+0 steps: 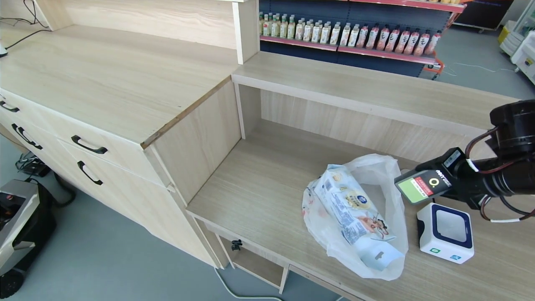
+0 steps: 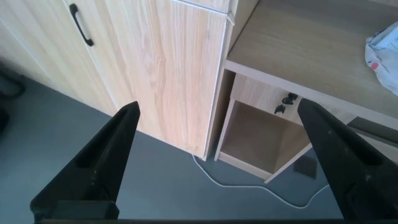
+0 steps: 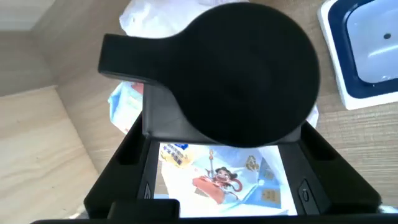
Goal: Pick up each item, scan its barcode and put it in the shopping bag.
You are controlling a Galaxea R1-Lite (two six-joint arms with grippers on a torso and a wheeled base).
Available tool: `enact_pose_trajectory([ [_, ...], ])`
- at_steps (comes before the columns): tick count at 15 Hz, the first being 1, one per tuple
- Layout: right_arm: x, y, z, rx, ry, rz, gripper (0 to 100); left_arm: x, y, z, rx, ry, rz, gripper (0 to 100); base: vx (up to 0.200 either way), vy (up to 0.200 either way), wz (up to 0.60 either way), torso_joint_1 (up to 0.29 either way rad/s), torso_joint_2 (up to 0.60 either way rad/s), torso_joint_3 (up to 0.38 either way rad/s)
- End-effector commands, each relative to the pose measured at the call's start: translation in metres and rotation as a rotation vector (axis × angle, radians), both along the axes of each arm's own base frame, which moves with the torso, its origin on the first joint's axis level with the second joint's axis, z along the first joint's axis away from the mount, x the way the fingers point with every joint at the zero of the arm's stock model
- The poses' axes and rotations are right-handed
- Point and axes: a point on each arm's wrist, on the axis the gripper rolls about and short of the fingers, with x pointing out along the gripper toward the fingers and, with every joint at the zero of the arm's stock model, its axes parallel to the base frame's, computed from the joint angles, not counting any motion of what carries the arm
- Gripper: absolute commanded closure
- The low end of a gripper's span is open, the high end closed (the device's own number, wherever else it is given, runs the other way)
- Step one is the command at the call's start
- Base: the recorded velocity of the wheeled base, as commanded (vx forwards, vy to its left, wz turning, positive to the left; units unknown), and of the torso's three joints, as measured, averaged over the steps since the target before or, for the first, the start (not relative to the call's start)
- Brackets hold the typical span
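A white plastic shopping bag [image 1: 376, 167] lies open on the lower wooden counter [image 1: 259, 184]. Inside it rests a light-blue printed package [image 1: 355, 209], lying flat, its end sticking out toward the counter's front. My right gripper [image 1: 422, 186] hovers just right of the bag and above the white barcode scanner [image 1: 445, 232]. In the right wrist view a black round-ended item is held between the jaws; the package [image 3: 217, 177] shows below it, with the bag [image 3: 149, 12] and the scanner [image 3: 367, 50] nearby. My left gripper [image 2: 217, 106] hangs open and empty over the floor beside the cabinet.
A taller cabinet with drawers [image 1: 87, 146] stands to the left of the low counter, and a raised shelf [image 1: 368, 88] runs behind it. A small open cubby [image 2: 255, 137] sits under the counter's front edge. Shelves of bottles [image 1: 347, 33] stand far behind.
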Motion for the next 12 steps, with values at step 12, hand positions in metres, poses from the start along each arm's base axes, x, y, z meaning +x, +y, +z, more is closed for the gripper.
enact_pose_trajectory([
  [12,0.057,-0.019,-0.028,0.143,0.134,-0.094,100,0.0,0.0,0.0,-0.001,0.0,0.0,0,0.0,0.0,0.0,0.0,0.0,0.0],
])
